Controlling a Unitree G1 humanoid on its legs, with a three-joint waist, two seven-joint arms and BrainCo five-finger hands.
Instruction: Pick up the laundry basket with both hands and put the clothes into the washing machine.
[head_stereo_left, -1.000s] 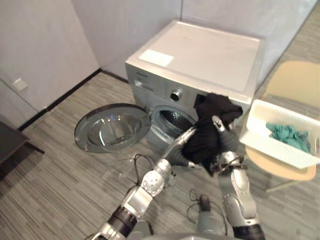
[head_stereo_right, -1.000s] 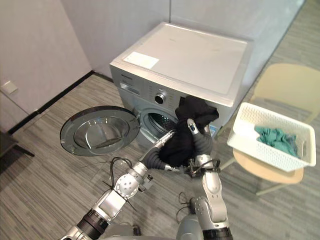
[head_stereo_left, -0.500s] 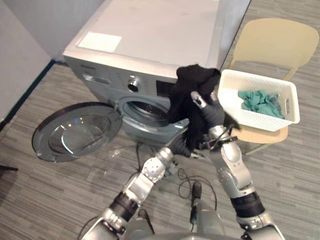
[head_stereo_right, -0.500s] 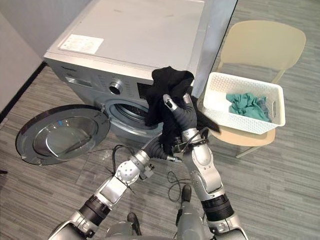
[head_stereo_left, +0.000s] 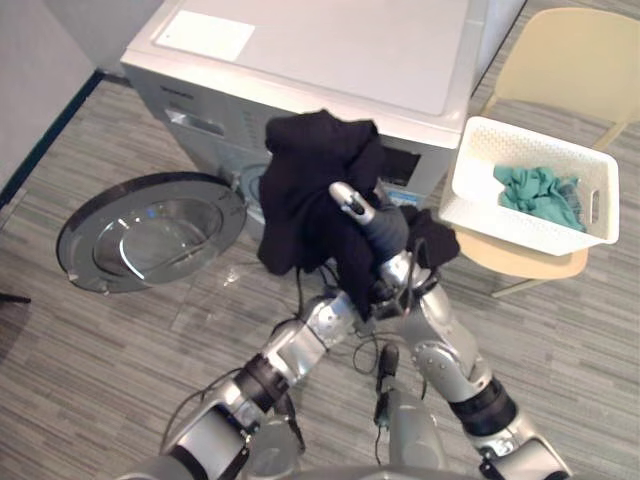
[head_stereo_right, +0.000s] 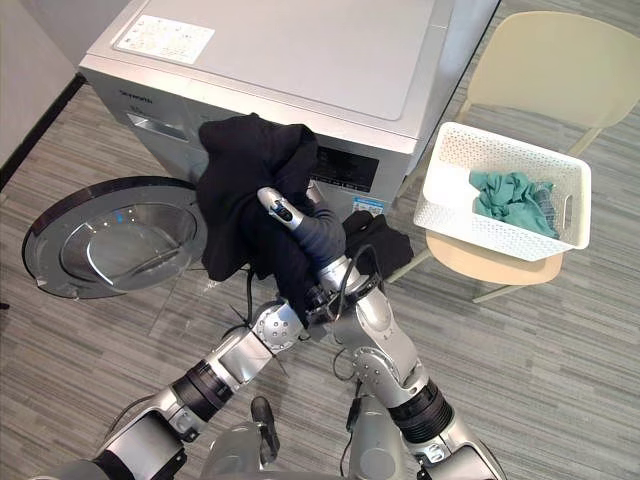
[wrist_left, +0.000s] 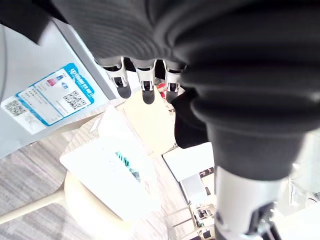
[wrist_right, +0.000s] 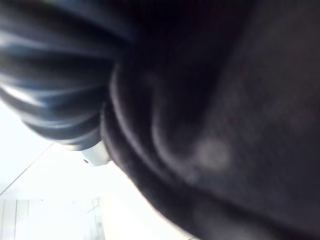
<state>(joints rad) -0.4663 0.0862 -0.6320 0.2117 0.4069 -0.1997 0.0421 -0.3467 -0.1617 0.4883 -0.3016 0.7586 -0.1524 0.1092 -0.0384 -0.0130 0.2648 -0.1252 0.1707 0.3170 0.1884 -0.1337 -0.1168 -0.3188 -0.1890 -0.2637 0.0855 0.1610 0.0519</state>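
Observation:
A black garment (head_stereo_left: 310, 180) hangs in front of the washing machine (head_stereo_left: 350, 60) and hides its drum opening. My right hand (head_stereo_left: 378, 228) holds it up from underneath, one finger poking out of the cloth, and dark cloth covers the right wrist view. My left arm reaches up under the garment. Its fingers (wrist_left: 143, 90) hang relaxed with nothing between them, the black cloth just above. The white laundry basket (head_stereo_left: 500, 215) sits on a chair to the right with a teal cloth (head_stereo_left: 535, 190) in it. Neither hand touches the basket.
The round machine door (head_stereo_left: 150, 230) stands swung open to the left, low over the grey floor. A beige chair (head_stereo_left: 570, 60) carries the basket right beside the machine. A dark skirting line runs along the far left wall.
The camera has shifted. My right hand has raised the black garment a little, still in front of the washing machine. The basket stays on the chair.

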